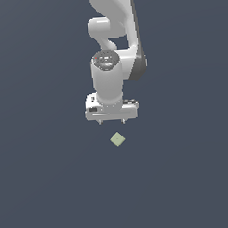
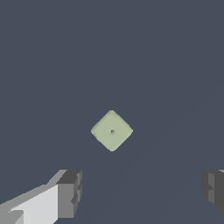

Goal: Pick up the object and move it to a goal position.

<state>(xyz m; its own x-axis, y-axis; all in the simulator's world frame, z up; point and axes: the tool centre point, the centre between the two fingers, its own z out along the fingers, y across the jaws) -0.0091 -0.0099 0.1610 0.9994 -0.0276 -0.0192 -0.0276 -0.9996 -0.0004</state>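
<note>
The object, a tiny pale yellow-green cube (image 1: pixel 117 139), lies on the dark grey floor, turned corner-on like a diamond. In the exterior view it sits just in front of and below my white gripper (image 1: pixel 112 121), which hangs above the floor with its two short fingers spread apart. In the wrist view the cube (image 2: pixel 111 130) is centred, ahead of the gap between the two dark finger pads (image 2: pixel 70 192), which stand far apart and hold nothing. My gripper (image 2: pixel 140 192) is open and apart from the cube.
The white arm (image 1: pixel 113 34) rises behind the gripper toward the exterior view's top. The floor (image 1: pixel 44 188) is a plain dark grey surface with no other objects in view.
</note>
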